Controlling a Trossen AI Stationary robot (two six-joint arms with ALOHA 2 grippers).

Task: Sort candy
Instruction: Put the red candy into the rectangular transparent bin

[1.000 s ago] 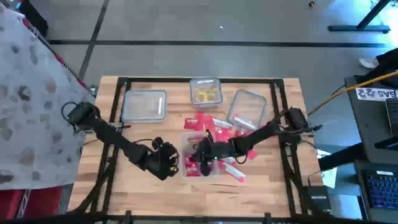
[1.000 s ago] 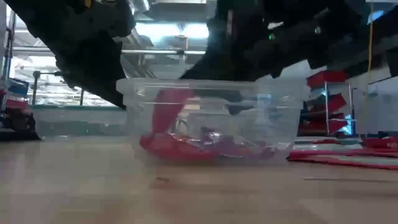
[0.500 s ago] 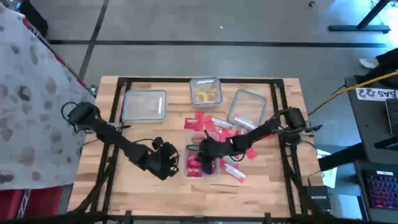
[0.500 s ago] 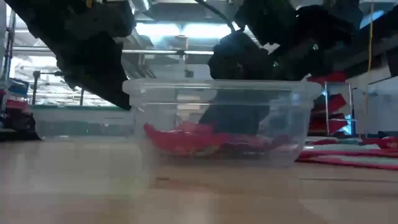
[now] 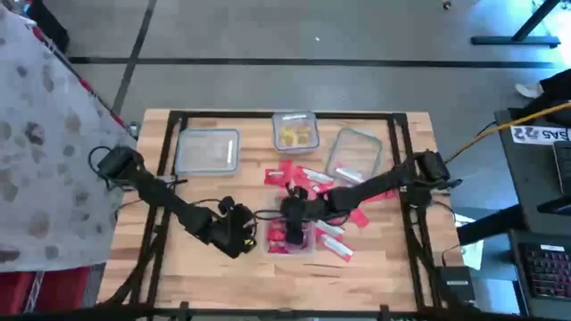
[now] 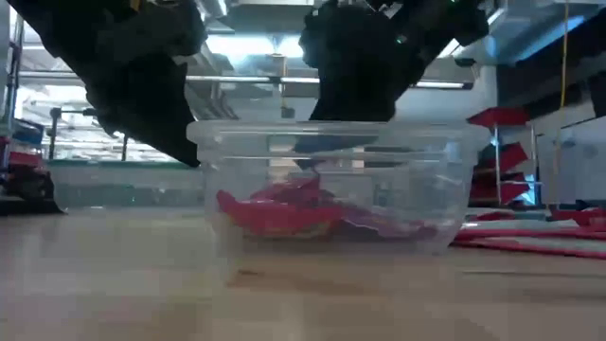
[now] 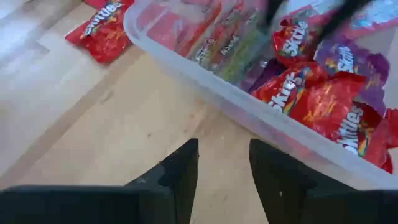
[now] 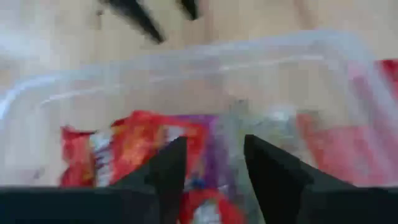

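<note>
A clear tub (image 5: 309,249) near the table's front middle holds several red and a few purple candy packets (image 7: 311,93), which lie on its bottom (image 6: 284,213). My right gripper (image 5: 290,212) hangs open over the packets in the tub with nothing between its fingers (image 8: 214,158). My left gripper (image 5: 243,230) stands open beside the tub's left wall, over bare wood (image 7: 224,165), touching nothing. More red packets (image 5: 303,178) lie loose on the table behind and to the right of the tub.
Three more clear tubs stand along the far side: one at the left (image 5: 208,150), one with yellow pieces (image 5: 295,132), and one at the right (image 5: 354,156). A loose red packet (image 7: 102,34) lies by the front tub. Bare wood shows at the near edge.
My right gripper has moved a little sideways and turned, at about the same height. A red packet that stood on end under it now lies flat with the others.
</note>
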